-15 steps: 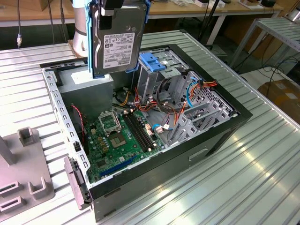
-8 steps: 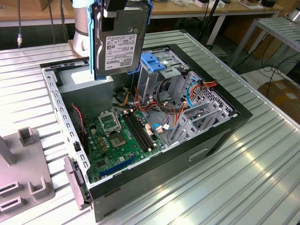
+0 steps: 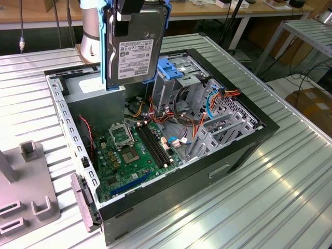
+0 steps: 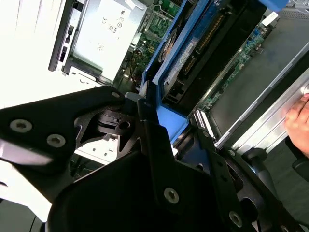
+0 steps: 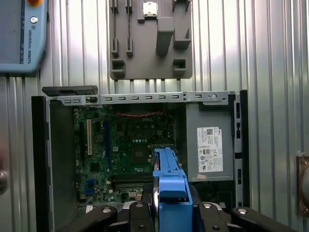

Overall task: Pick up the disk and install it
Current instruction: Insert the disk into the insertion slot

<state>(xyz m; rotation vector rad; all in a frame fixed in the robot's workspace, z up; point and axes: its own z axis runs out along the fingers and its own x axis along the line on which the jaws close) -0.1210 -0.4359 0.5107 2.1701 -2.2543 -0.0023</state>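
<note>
The disk (image 3: 136, 56) hangs upright above the back of the open computer case (image 3: 236, 150), its white label facing the exterior camera and its blue carrier framing it. My gripper (image 3: 126, 11) is shut on the disk's top edge. In both wrist views the carrier's blue edge (image 5: 168, 176) (image 4: 163, 113) runs out between the black fingers (image 5: 137, 212), with the gripper (image 5: 171, 209) (image 4: 171, 123) clamped on it. The disk sits over the motherboard (image 5: 123, 145), just beside the drive cage with its blue latch (image 3: 171, 69).
A grey power-supply box (image 5: 210, 147) fills one corner of the case. A grey fixture plate (image 3: 23, 187) lies on the ribbed metal table at the exterior view's left. A teach pendant (image 5: 21, 34) rests on the table. A person's hand (image 4: 299, 121) is beside the case.
</note>
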